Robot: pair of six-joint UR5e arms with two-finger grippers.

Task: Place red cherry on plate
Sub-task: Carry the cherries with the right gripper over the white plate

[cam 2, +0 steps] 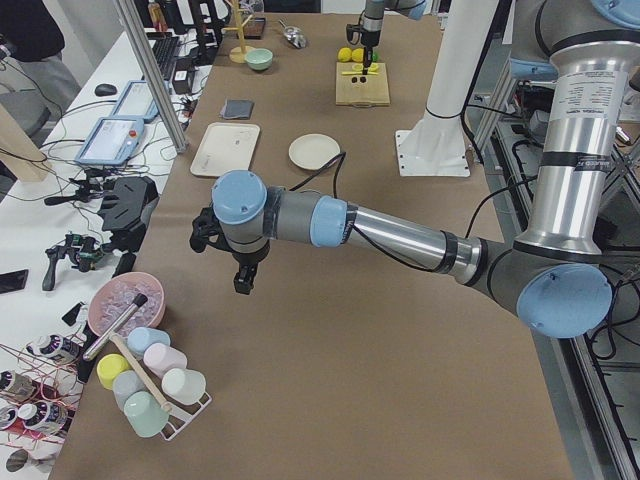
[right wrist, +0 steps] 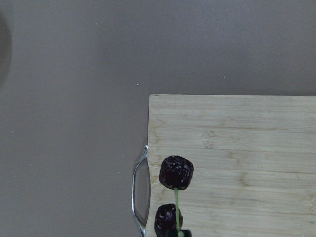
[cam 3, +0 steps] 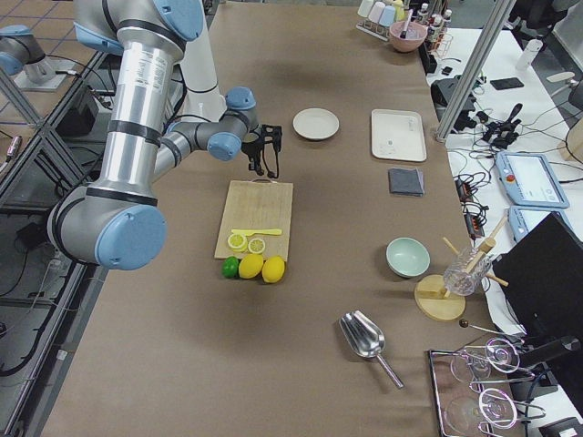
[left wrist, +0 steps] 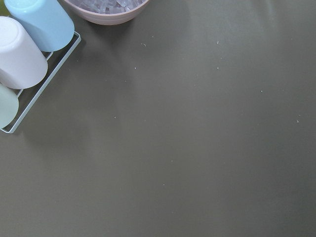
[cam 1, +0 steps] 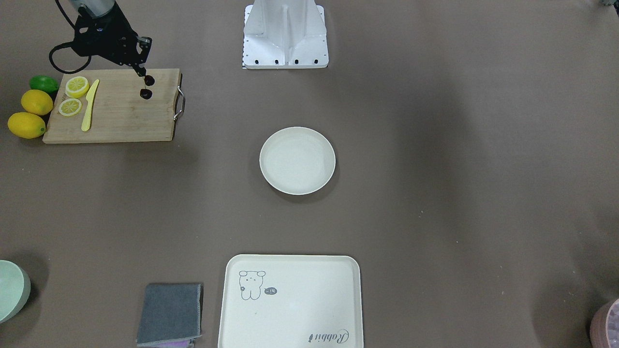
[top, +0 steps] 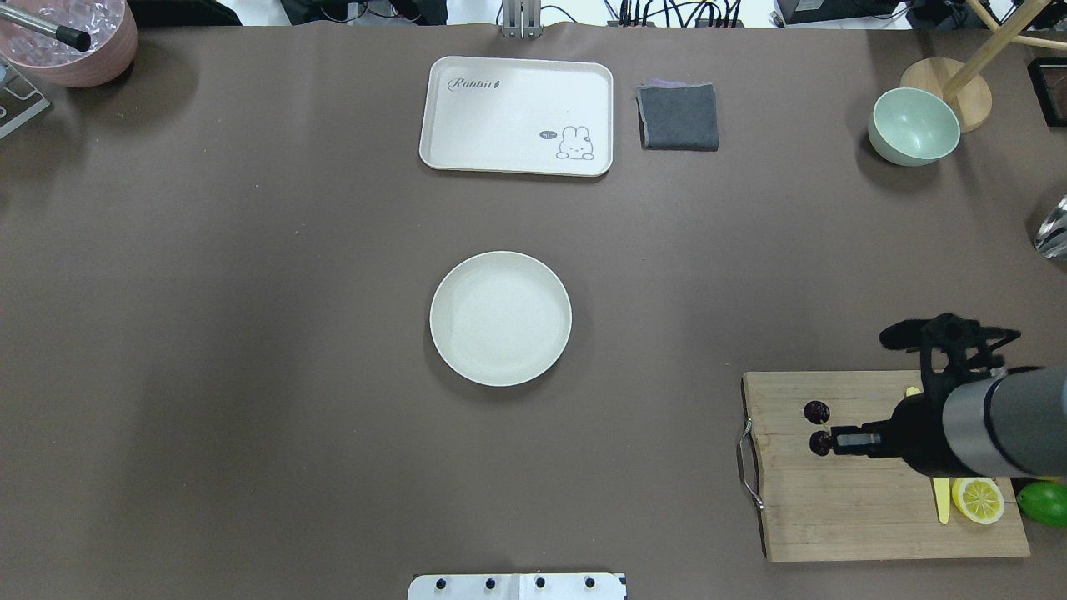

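The red cherry (cam 1: 149, 80) is a pair of tiny dark maroon fruits on thin green stems. They hang over the handle end of a wooden cutting board (cam 1: 121, 116). My right gripper (cam 1: 142, 73) is shut on the stems just above them. The right wrist view shows both fruits of the red cherry (right wrist: 176, 172) below the fingertips. The plate (cam 1: 297, 160), round and cream-white, sits bare at the table's middle, well away from the board. My left gripper (cam 2: 241, 281) shows only in the left side view, held above the table near the cup rack. I cannot tell whether it is open or shut.
On the board lie two lemon slices (cam 1: 77, 86) and a yellow knife (cam 1: 90, 104). Two lemons (cam 1: 26, 124) and a lime (cam 1: 44, 83) sit beside it. A rabbit tray (top: 517, 115), grey cloth (top: 678, 116), green bowl (top: 914, 125) and pink bowl (top: 71, 37) line the far edge.
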